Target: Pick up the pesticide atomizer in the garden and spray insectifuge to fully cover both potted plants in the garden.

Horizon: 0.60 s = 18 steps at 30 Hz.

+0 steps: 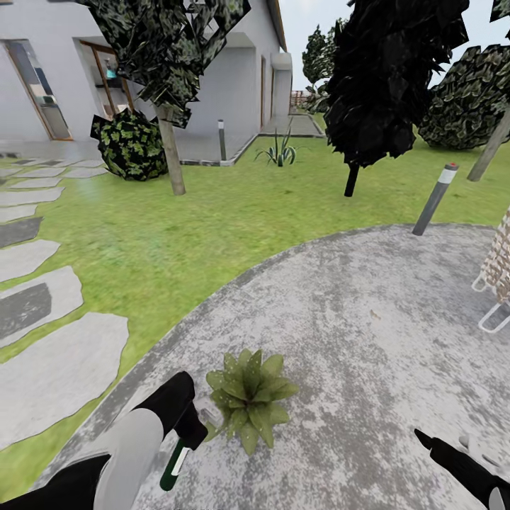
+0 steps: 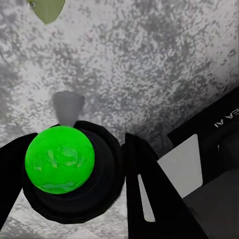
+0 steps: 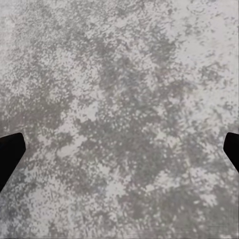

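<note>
the head view looks forward and down from above both arms, across the grey paving [image 1: 368, 319] to the lawn [image 1: 212, 219], trees and house [image 1: 234, 78] far behind. the left wrist view sits very close above the same paving [image 2: 149, 64], looking along its fingers [image 2: 149, 199] past a green ball-topped object [image 2: 59, 159]; a leaf tip [image 2: 47, 9] at its edge matches the potted plant [image 1: 249, 397] seen from the head. the right wrist view faces straight down at paving [image 3: 119, 109], near.
</note>
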Tool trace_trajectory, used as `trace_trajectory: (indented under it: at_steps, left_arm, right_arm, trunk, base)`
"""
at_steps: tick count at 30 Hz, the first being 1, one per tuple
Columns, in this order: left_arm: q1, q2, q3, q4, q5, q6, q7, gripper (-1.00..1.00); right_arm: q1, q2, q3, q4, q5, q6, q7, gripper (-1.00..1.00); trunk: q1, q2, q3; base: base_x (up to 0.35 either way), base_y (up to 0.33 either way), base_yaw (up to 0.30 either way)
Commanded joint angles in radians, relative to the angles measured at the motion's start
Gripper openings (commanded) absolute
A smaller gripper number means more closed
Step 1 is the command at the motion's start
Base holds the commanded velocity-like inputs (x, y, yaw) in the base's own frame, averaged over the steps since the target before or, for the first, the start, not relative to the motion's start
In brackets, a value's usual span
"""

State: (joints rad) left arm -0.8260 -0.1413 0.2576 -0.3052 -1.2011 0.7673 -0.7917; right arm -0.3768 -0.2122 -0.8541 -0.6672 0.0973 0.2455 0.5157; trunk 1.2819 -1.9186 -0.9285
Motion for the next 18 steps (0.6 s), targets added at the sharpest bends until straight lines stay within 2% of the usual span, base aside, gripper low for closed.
trace_trajectory:
  at_steps: [1,4,10,18]
  left_arm:
    - [0.0,-0.001,0.008,-0.002,-0.009,0.004,-0.006,-1.0]
    - [-0.001,-0.001,0.008,-0.002,-0.009,0.004,-0.006,-1.0]
    - [0.0,-0.002,0.009,0.0,-0.008,0.004,-0.004,-1.0]
    - [-0.001,-0.002,0.011,0.0,-0.008,0.004,-0.004,-1.0]
  right_arm:
    - [-0.002,0.001,-0.006,-0.002,0.01,0.005,0.009,1.0]
    - [-0.001,0.001,-0.006,-0.002,0.01,0.005,0.009,1.0]
    - [-0.002,0.001,-0.006,-0.002,0.01,0.005,0.009,1.0]
    - [-0.001,0.001,-0.006,-0.002,0.01,0.005,0.009,1.0]
  trunk:
    - [0.0,0.0,-0.001]
    - [0.0,0.0,-0.001]
    - [0.0,0.0,-0.001]
    - [0.0,0.0,-0.001]
  base:
    - [0.015,-0.027,0.279]
    - [0.133,-0.182,0.199]
    - [0.179,-0.252,0.023]
    - [0.023,-0.314,0.002]
